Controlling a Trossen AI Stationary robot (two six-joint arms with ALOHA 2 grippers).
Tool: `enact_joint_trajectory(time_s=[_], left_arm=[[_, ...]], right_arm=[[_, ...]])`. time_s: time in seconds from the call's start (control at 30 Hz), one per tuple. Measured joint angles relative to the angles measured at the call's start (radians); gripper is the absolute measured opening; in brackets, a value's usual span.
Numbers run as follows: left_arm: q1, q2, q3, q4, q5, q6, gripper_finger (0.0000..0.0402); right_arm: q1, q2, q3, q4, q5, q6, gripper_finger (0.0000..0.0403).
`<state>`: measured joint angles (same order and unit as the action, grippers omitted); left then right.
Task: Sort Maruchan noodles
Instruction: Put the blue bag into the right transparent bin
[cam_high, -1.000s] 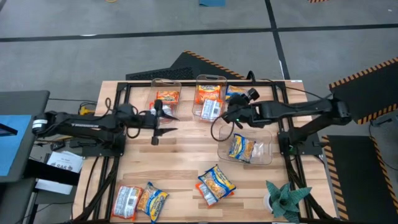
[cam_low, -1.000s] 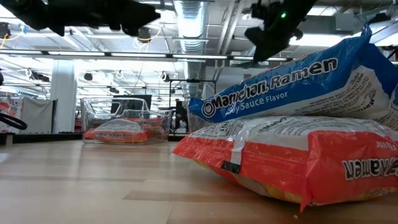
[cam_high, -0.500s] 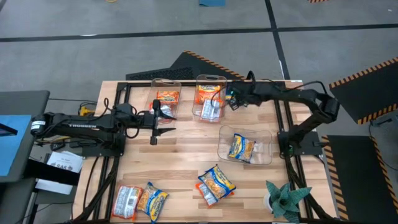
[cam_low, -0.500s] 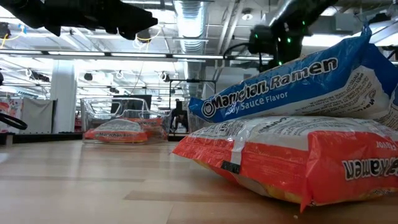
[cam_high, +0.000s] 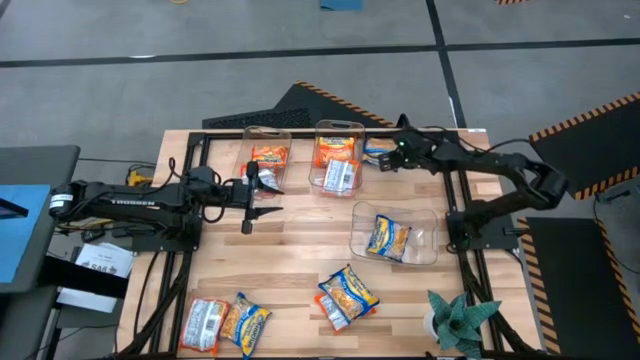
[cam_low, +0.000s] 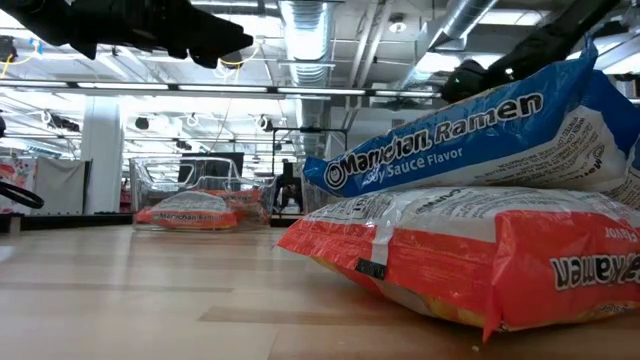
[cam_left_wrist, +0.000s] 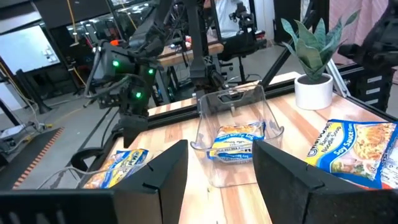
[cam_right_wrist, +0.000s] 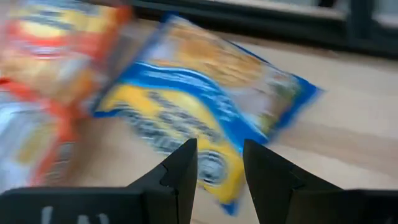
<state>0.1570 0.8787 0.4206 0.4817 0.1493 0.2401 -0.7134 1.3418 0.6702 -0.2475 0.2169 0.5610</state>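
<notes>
A loose blue-yellow noodle packet (cam_high: 375, 148) (cam_right_wrist: 205, 93) lies flat on the table near its far edge, beside the middle bin. My right gripper (cam_high: 390, 157) (cam_right_wrist: 219, 158) hovers just over it, open, its fingers short of the wrapper. My left gripper (cam_high: 250, 203) (cam_left_wrist: 221, 165) waits open in the air near the left bin (cam_high: 265, 155). More packets lie near the table's near edge: a silver-white one (cam_high: 205, 322), a blue-yellow one (cam_high: 247, 322), and a blue-yellow one (cam_high: 350, 288) (cam_low: 470, 130) stacked on an orange one (cam_low: 470, 260).
Three clear bins stand on the table. The left one holds an orange packet, the middle one (cam_high: 337, 155) orange and silver-white packets, the right one (cam_high: 395, 237) (cam_left_wrist: 233, 134) a blue-yellow packet. A potted plant (cam_high: 455, 320) stands at the near right corner. Bare wood lies mid-table.
My right gripper has swung from above the right bin toward the table's far edge and now stands over the loose blue-yellow packet beside the middle bin. My left arm has kept still, and no packet has moved.
</notes>
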Motion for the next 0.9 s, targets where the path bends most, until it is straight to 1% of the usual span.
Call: enact_joint_trajectory(time_s=[0.13,0.3,0.37,0.63,0.7,0.9], left_arm=[[0.000,0.000,0.000,0.000,0.000,0.000,0.0169],[0.000,0.000,0.000,0.001,0.000,0.000,0.0169],[0.000,0.000,0.000,0.001,0.000,0.000,0.0169],[0.000,0.000,0.000,0.001,0.000,0.000,0.0169],[0.000,0.000,0.000,0.001,0.000,0.000,0.0169],[0.000,0.000,0.000,0.001,0.001,0.000,0.0169]], right_arm=[[-0.033,-0.009,-0.057,0.024,0.013,0.045,0.0152],[-0.048,0.003,-0.118,0.139,-0.053,0.067,0.0152],[-0.055,0.007,-0.131,0.159,-0.061,0.074,0.0152],[-0.060,0.007,-0.136,0.191,-0.068,0.087,0.0152],[-0.060,0.012,-0.136,0.191,-0.084,0.087,0.0152],[-0.053,0.088,-0.135,0.205,-0.098,0.094,0.0152]])
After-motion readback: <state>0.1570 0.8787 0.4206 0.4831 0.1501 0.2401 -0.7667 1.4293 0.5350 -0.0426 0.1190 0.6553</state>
